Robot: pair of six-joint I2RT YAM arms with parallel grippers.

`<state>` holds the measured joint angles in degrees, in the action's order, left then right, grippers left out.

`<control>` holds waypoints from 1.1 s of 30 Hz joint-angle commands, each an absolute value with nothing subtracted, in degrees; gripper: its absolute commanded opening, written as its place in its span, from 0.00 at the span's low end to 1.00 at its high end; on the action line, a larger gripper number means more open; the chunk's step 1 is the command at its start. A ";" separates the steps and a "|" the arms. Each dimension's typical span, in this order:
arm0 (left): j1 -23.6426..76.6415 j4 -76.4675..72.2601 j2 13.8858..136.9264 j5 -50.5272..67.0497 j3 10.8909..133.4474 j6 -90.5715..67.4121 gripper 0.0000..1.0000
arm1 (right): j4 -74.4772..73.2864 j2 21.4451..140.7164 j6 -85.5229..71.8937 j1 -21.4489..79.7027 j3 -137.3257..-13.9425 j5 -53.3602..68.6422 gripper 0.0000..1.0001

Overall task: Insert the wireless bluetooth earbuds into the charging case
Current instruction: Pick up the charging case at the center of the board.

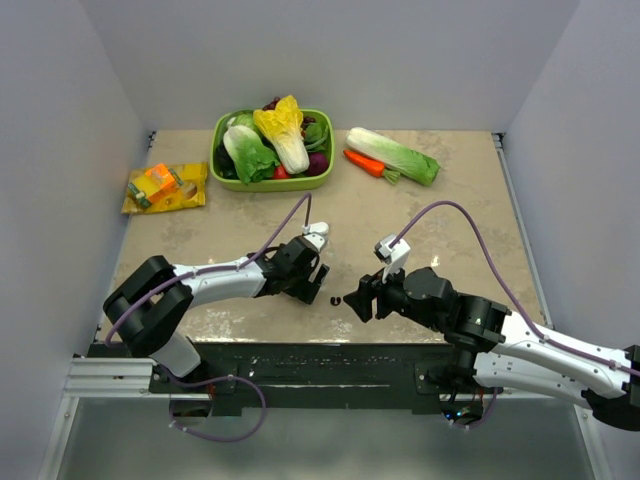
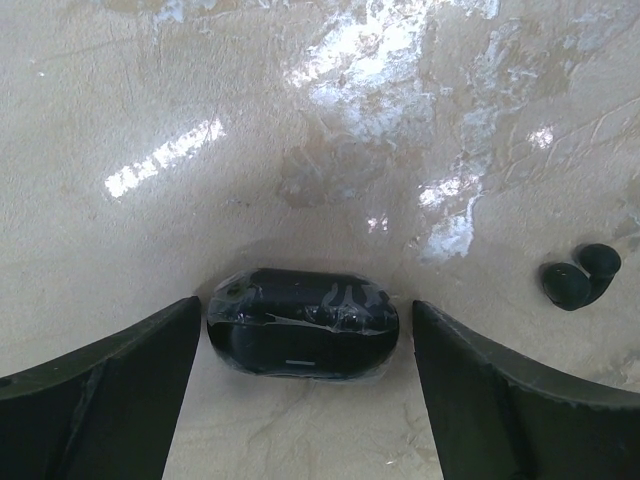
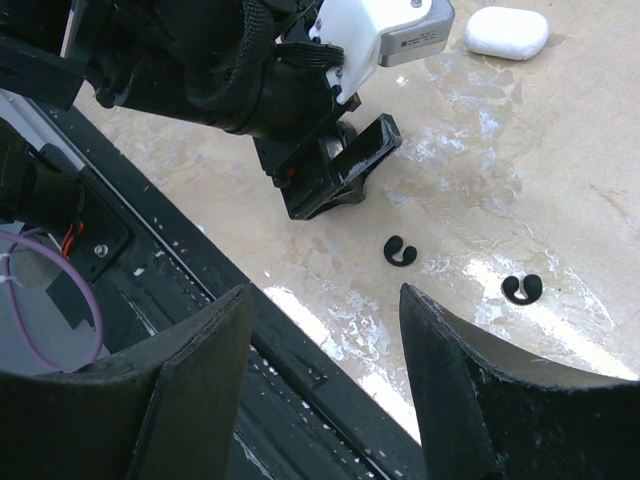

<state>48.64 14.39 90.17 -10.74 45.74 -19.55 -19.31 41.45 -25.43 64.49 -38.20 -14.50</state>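
The black glossy charging case [image 2: 303, 322] lies on the table between my left gripper's [image 2: 305, 305] open fingers, with a small gap on each side. In the top view the left gripper [image 1: 312, 283] hides the case. Two tiny black earbuds [image 3: 400, 251] [image 3: 522, 289] lie on the table beyond my right gripper [image 3: 325, 310], to the right of the left gripper. One earbud shows in the left wrist view [image 2: 580, 277] and in the top view [image 1: 334, 299]. My right gripper [image 1: 358, 300] is open and empty, hovering over the table's front edge.
A green bowl [image 1: 226, 179] of vegetables, a cabbage [image 1: 393, 154], a carrot [image 1: 363, 162] and yellow-orange packets [image 1: 165, 187] lie at the back of the table. A white oval object [image 3: 507, 32] lies beyond the left gripper. The black front rail [image 3: 300, 370] runs under my right gripper.
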 commanded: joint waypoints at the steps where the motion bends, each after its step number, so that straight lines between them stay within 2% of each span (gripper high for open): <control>1: 49.13 17.40 89.65 -11.60 44.38 -21.18 0.89 | -18.46 40.60 -25.75 64.60 -38.06 -16.08 0.64; 4: 49.22 17.40 90.17 -11.25 44.56 -21.09 0.85 | -18.46 40.69 -25.75 64.60 -38.06 -16.17 0.64; 7: 49.39 17.23 90.70 -10.55 44.47 -20.92 0.74 | -18.90 40.25 -25.84 64.69 -38.06 -16.35 0.64; 10: 49.57 16.96 90.18 -10.11 44.21 -20.92 0.51 | -18.98 39.82 -26.01 64.60 -38.06 -16.44 0.64; 12: 49.66 16.26 89.39 -10.37 43.77 -20.92 0.42 | -19.07 39.73 -26.28 64.60 -38.41 -16.78 0.64; 13: 49.57 14.69 87.91 -10.46 43.51 -20.92 0.33 | -19.16 39.73 -26.54 64.60 -38.58 -17.14 0.64; 16: 49.57 8.56 83.00 -12.65 41.84 -21.79 0.19 | -19.25 39.29 -28.91 64.60 -39.81 -19.85 0.64; 17: 49.57 6.18 81.49 -13.44 40.70 -22.14 0.17 | -18.55 39.03 -29.79 64.60 -40.16 -22.47 0.65; 18: 49.74 -0.55 80.00 -13.45 39.65 -21.97 0.15 | -18.63 38.85 -30.32 64.60 -40.25 -25.37 0.67; 19: 49.92 -5.05 76.76 -13.45 36.77 -20.93 0.04 | -18.89 39.20 -31.63 64.60 -40.69 -28.27 0.73; 20: 50.27 -8.84 75.08 -14.14 35.09 -20.31 0.01 | -19.07 39.37 -31.64 64.69 -40.69 -31.00 0.77; 22: 50.89 -21.84 70.43 -13.63 29.13 -17.33 0.00 | -18.99 39.90 -32.16 64.60 -40.95 -36.29 0.85; 29: 53.43 -64.01 63.11 -5.29 10.83 -5.40 0.00 | -17.84 42.45 -31.55 64.60 -44.29 -31.65 0.87; 30: 54.13 -75.47 63.63 -4.49 8.90 -3.88 0.00 | -18.19 42.89 -31.55 64.43 -44.91 -30.86 0.87; 33: 54.23 -88.81 67.92 -0.54 7.11 -0.27 0.00 | -21.09 46.13 -31.91 64.16 -48.68 -29.54 0.87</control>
<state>53.54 -53.28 64.29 -6.72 9.45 -8.86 -20.14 43.55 -30.68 64.49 -42.74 -30.39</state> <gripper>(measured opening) 0.726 0.863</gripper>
